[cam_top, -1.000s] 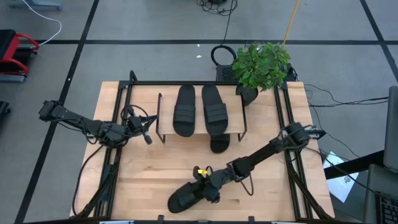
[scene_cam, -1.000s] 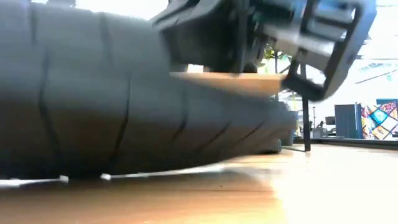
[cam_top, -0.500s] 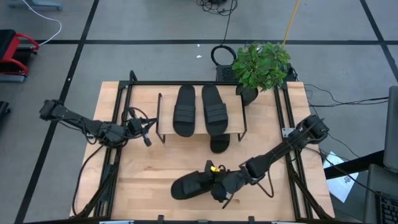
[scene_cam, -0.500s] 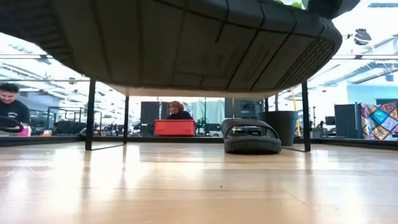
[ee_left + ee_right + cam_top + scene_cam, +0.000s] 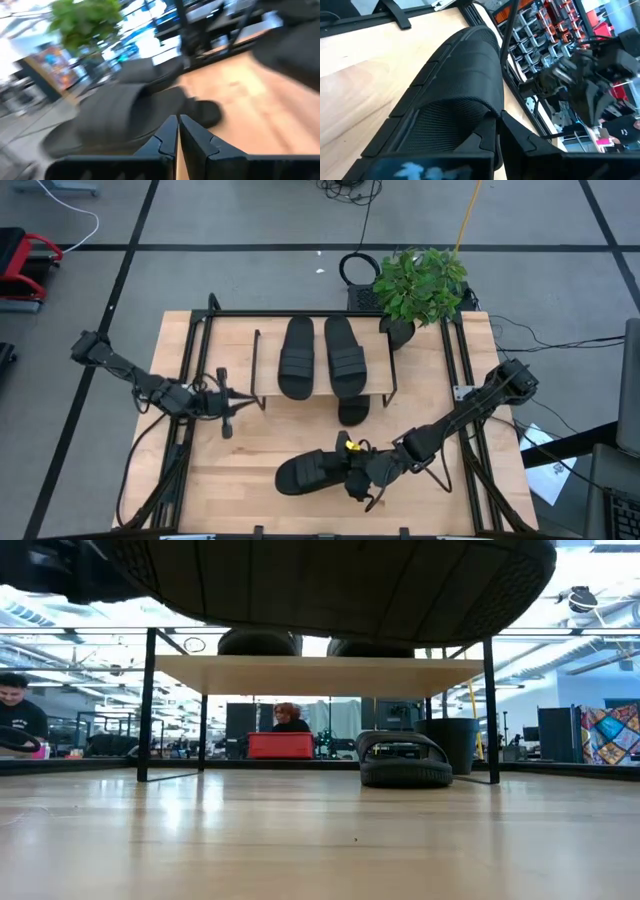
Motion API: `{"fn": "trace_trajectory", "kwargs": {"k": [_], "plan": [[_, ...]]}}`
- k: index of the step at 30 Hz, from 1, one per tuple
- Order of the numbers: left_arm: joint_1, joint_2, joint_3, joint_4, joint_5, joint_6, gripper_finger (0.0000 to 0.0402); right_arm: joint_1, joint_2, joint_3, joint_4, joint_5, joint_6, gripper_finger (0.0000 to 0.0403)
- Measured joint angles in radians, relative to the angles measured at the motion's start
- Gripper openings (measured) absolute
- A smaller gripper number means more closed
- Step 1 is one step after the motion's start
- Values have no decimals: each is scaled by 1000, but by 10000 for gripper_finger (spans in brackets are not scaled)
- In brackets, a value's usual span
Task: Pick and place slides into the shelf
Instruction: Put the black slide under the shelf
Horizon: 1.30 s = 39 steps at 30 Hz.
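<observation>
1. Closest to the front edge of the table (image 5: 230,480), the right gripper (image 5: 352,473) has its fingers pinched down on the strap of one of the black slides (image 5: 312,473). In the low view that slide's ribbed sole (image 5: 340,585) fills the top of the picture with clear air under it, so it's up off the wood.
2. The right wrist view backs that up: the two dark fingers (image 5: 512,132) are pressed together around the edge of the strap, and the rest of the held slide (image 5: 455,95) stretches away from the camera.
3. A bit farther back, another slide (image 5: 352,410) sits on the tabletop, tucked partly under the front edge of the shelf (image 5: 262,380). From table height it's sitting flat between the shelf's black legs (image 5: 405,762).
4. The left gripper (image 5: 240,402) is just off the shelf's left front corner, fingers pressed together on nothing, with only a thin slit between them in its wrist view (image 5: 177,131).
5. On the shelf's plank top, two more slides lie side by side, one on the left (image 5: 297,357) and one on the right (image 5: 345,355).
6. Past the back right corner there's a potted plant (image 5: 420,285).
</observation>
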Motion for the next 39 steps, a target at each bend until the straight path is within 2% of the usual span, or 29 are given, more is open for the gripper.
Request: {"fn": "trace_trajectory", "kwargs": {"k": [6,10,14,17,19,22,29,32,39], "plan": [[-68,1,0,65,138,-16,58,-1,0,0,-5,49,-1,0],[-103,45,0,112,152,-65,96,-2,0,0,7,49,-2,0],[-123,152,0,182,156,-75,143,-10,0,0,8,48,-2,0],[-132,246,8,255,204,-54,180,-16,0,0,8,48,-2,0],[-132,319,35,278,257,-44,201,-21,0,0,10,48,-2,0],[-132,432,107,278,271,-41,225,-22,1,0,20,49,-3,0],[-146,657,302,187,218,66,241,-22,1,0,53,51,-26,0],[-163,694,379,114,172,77,242,-21,1,0,62,72,-35,0],[-167,760,471,37,183,63,242,-21,2,0,82,82,-49,0]]}}
